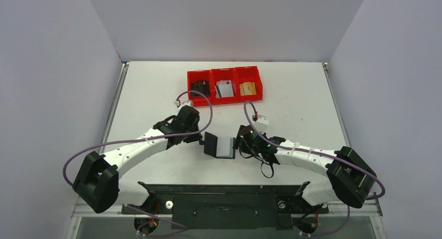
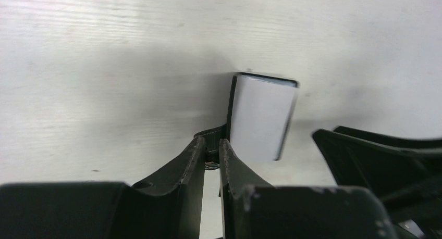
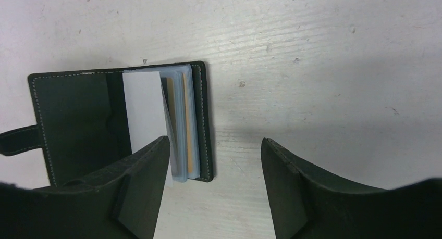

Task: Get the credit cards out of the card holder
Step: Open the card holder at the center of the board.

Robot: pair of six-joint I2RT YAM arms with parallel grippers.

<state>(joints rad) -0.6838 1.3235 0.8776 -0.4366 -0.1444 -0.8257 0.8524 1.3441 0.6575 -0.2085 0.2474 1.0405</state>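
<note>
Card holder (image 3: 73,119) cropped at the right wrist view's left edge; sleeved credit cards (image 3: 192,135) mostly hidden, perhaps gold.

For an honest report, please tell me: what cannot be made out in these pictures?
- Count of credit cards: right wrist view, only stacked edges show; a white leaf covers the rest.
- Contents of the red bins: top view, too small.
- End of the strap of the card holder: right wrist view, cut off by the left edge; left wrist view, the left gripper hides it.
</note>
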